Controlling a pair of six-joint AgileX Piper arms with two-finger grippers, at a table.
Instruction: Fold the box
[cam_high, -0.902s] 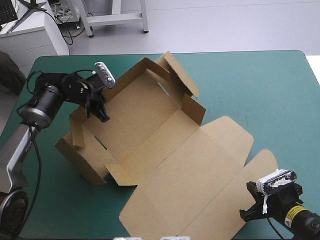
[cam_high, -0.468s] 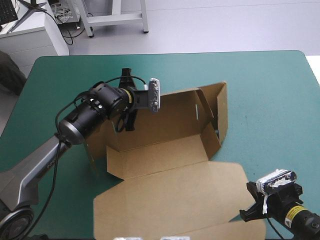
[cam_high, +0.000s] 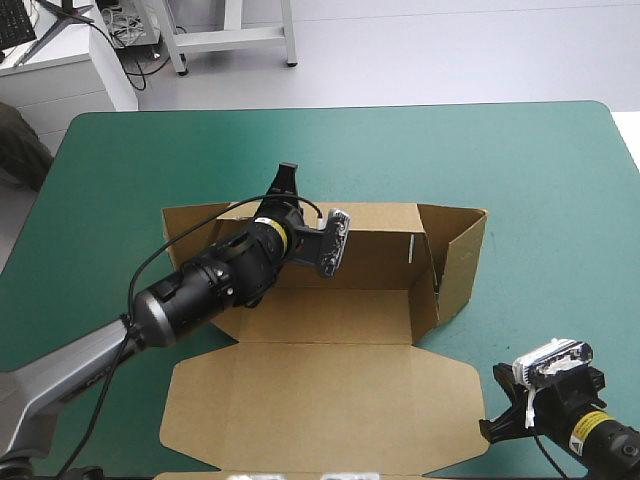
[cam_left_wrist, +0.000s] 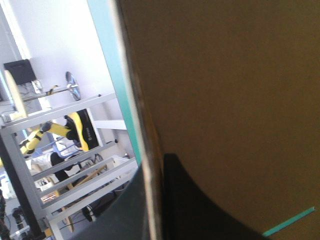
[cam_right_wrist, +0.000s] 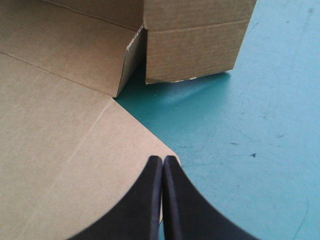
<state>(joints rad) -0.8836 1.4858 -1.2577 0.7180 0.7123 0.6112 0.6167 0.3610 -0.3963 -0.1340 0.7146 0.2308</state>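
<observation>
The brown box (cam_high: 330, 305) lies mid-table as an open tray, its long sides parallel to the table's far edge. Its back wall (cam_high: 370, 235) and right end wall (cam_high: 462, 262) stand up. The lid (cam_high: 320, 400) lies flat toward the near edge. My left gripper (cam_high: 287, 182) reaches over the tray and is shut on the back wall's top edge; in the left wrist view the board (cam_left_wrist: 225, 100) passes between the fingers of that gripper (cam_left_wrist: 152, 167). My right gripper (cam_high: 497, 428) is shut and holds nothing. It hovers by the lid's (cam_right_wrist: 60, 140) near-right corner, the end wall (cam_right_wrist: 195, 50) ahead of its tips (cam_right_wrist: 162, 162).
Teal-green cover (cam_high: 545, 190) shows between the box's right end wall and the table's right edge, and in a strip (cam_high: 120, 170) behind and left of the box. The lid's front edge lies close to the table's near edge.
The box has swung round from a skewed lie to square with the table, lid toward the near edge. My left arm moved right and forward with the back wall. The right arm stayed still.
</observation>
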